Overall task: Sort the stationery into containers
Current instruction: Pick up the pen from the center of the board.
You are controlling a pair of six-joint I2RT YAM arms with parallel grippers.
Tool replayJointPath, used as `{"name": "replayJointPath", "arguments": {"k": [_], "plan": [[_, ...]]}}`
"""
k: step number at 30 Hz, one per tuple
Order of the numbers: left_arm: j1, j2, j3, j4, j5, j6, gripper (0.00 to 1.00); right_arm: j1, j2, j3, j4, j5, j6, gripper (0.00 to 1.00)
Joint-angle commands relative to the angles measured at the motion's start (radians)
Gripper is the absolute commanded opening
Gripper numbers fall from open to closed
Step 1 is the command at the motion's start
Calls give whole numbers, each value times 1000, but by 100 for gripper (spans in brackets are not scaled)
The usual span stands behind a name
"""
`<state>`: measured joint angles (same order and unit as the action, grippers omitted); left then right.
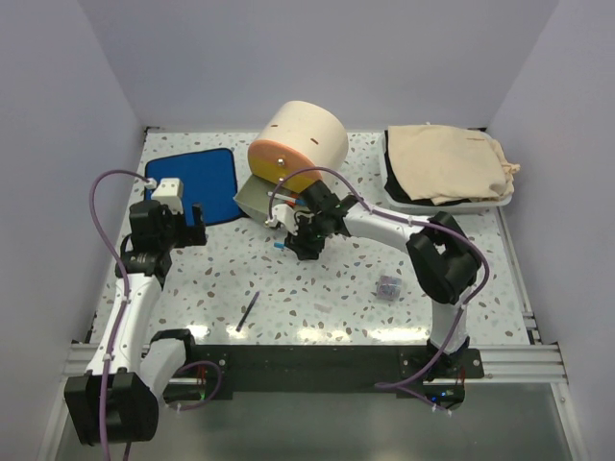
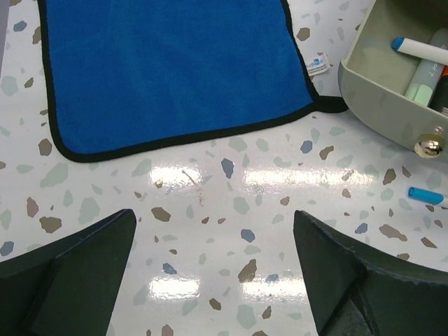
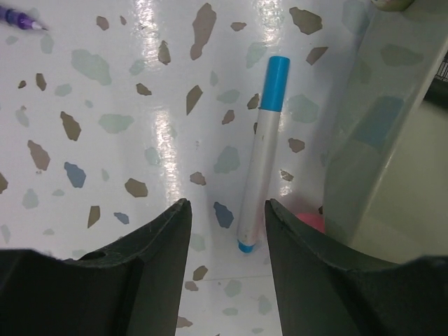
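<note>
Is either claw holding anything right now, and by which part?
Nothing is held. The right gripper hangs open over a blue-capped pen lying on the table; the left gripper is open and empty.

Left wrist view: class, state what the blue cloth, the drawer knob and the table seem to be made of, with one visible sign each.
Cloth: soft fabric, probably microfibre; matte nap, stitched black edge, sewn label.
Knob: likely polished metal or metal-look plating; gold colour, mirror-like highlights.
Table: glossy speckled surface, terrazzo-look, perhaps laminate; sharp reflections of the lights.
</note>
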<state>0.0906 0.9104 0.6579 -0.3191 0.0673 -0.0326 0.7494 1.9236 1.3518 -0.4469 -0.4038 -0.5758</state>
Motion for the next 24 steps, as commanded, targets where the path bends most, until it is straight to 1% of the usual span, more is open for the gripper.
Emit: {"name": "replayJointPath", "arguments": {"k": [1,10,18,21,24], "plan": [[11,10,22,41,8,8,100,-4,15,27,70,37,-4,50],[12,19,23,46,9,11,100,-5,71,43,53,52,-9,48],[14,21,20,49,9,10,100,-4,94,7,51,72,17,41],[15,19,20,49,11,11,100,-4,81,-28,51,76,36,40],[14,16,20,48,11,11,100,-4,-7,-117,149,94,47,39]]}}
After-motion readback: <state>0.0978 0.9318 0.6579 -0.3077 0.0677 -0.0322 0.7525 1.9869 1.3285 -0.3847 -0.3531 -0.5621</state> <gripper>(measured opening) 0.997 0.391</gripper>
